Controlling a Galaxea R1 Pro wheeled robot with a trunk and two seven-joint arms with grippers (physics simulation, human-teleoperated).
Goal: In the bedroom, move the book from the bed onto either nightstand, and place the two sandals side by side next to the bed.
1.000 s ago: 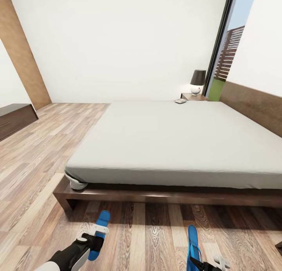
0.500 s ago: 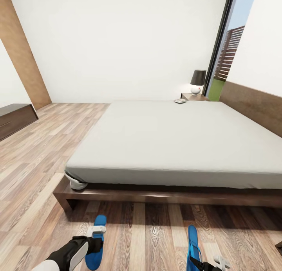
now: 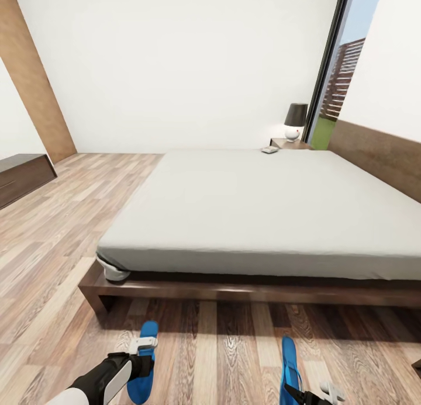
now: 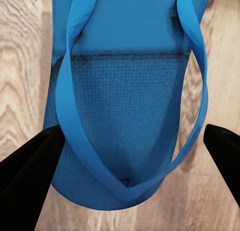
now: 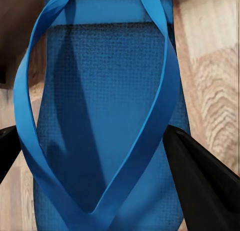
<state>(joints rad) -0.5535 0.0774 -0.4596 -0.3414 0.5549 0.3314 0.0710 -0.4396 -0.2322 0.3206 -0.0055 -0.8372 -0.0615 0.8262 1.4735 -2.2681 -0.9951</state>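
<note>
1. Holding the left sandal (image 3: 142,361), the left gripper (image 3: 142,345) has its fingers spread wide either side, sandal off the floor (image 3: 52,229) by the bed (image 3: 263,206) foot edge.
2. Right gripper (image 5: 120,156) straddles the right sandal (image 3: 289,364); grip unclear, cannot tell.
3. Sandals well apart, probably need closing up.
4. Book (image 3: 269,150) at bed's far edge, beside nightstand (image 3: 280,143).

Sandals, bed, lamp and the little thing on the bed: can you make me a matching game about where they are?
Things:
1. sandals
2. lamp
3. small flat object
4. dresser

Places:
A. on the nightstand
B. in front of the bed
C. by the left wall
D. far corner of the mattress

Pairs: 1-B, 2-A, 3-D, 4-C
</note>
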